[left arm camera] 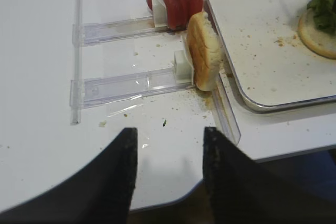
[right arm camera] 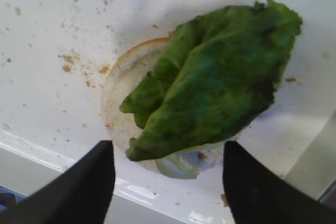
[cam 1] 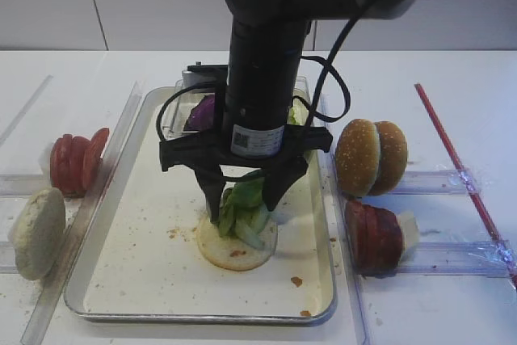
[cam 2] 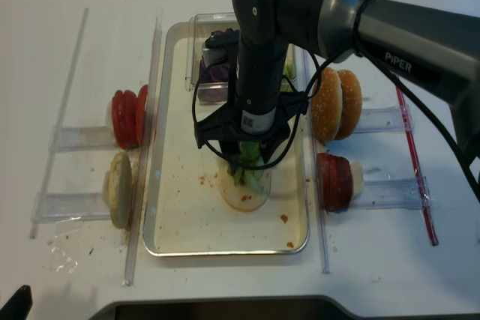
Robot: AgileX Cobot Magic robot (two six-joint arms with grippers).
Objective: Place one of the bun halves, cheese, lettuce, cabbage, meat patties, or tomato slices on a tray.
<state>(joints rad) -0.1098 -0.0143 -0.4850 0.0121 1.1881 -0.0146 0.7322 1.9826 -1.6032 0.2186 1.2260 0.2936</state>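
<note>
Here the lettuce [right arm camera: 215, 82] lies on a pale bun half [cam 1: 237, 246] in the tray [cam 1: 129, 199], between the right gripper [right arm camera: 168, 174] fingers, spread wide; light, floppy, easily bruised, best pinched at its folded middle.

The word "PiPER" stands in pale letters on the grey forearm link [cam 2: 420, 43] of the right arm, toward three o'clock in the realsense high view. Its lower part shows again at the one o'clock corner of the other high view. A small white sticker [cam 1: 247, 140] on the wrist housing carries a square code, too small to read.
</note>
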